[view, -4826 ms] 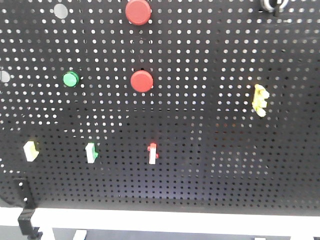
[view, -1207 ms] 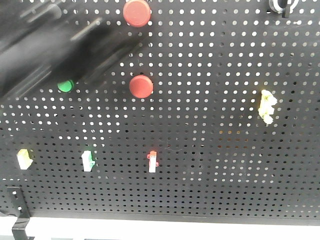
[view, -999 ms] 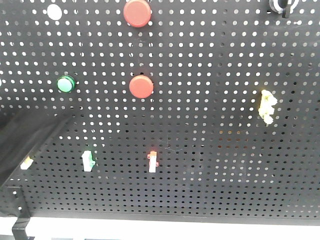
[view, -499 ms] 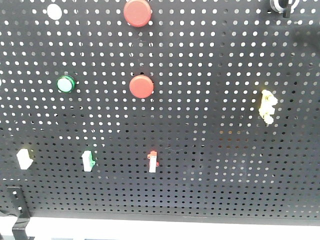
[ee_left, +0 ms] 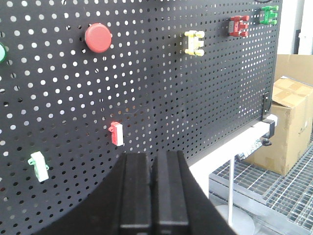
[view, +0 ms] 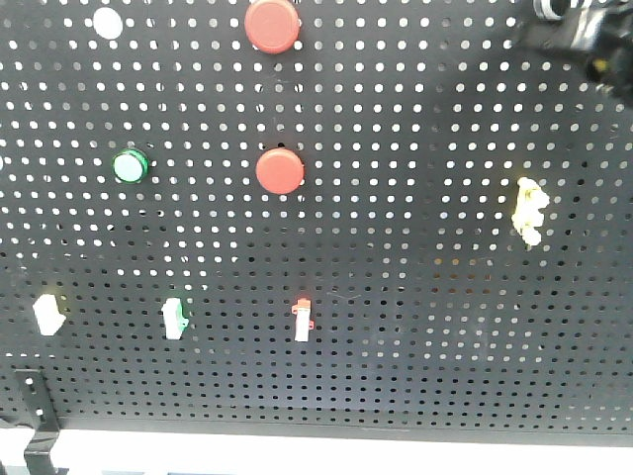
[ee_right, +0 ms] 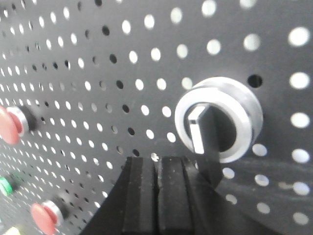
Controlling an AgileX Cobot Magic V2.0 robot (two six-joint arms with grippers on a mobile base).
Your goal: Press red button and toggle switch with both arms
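Two red buttons (view: 280, 170) (view: 272, 25) sit on the black pegboard (view: 415, 327), the upper one at its top edge. A yellow toggle switch (view: 528, 210) is mounted at the right. At the top right corner a silver-ringed rotary switch (ee_right: 217, 120) shows close up in the right wrist view. My right gripper (ee_right: 156, 164) is shut and empty, its tips just below-left of that switch. The right arm (view: 591, 42) is a dark blur in the front view. My left gripper (ee_left: 151, 161) is shut and empty, off the board, below a red rocker switch (ee_left: 116, 133) and well below a red button (ee_left: 98, 37).
A green button (view: 129, 165) is at the left. Small white-bodied switches (view: 46, 312) (view: 174, 318) (view: 303, 319) line the lower row. A white frame rail (ee_left: 244, 139) runs under the board. A cardboard box (ee_left: 288, 122) stands on metal grating beyond the board's right end.
The dark left arm swept down across the board's left side and left the front view. The right arm's dark shape has now entered at the top right corner.
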